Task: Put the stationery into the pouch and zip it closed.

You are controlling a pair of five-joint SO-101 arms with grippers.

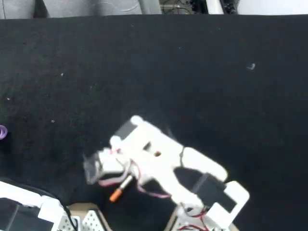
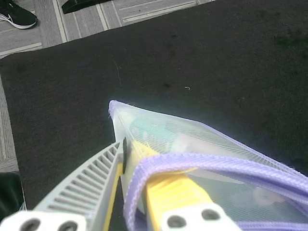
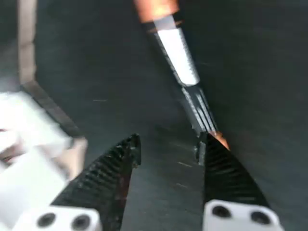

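In the left wrist view my left gripper is shut on the edge of the pouch, a clear mesh pouch with purple zip edging. Its yellow finger is inside the mouth and its grey finger is outside. Pale items show dimly through the mesh. A pen with a black and white barrel and an orange end lies on the black cloth. My right gripper stands open just over it, and the pen's near end touches one black fingertip. From above, the pen lies beside the white right arm.
The black cloth covers the table. A small purple bit pokes in at the left edge of the high view. The arm bases sit along the near edge. The left wrist view shows the table's edge and the floor beyond.
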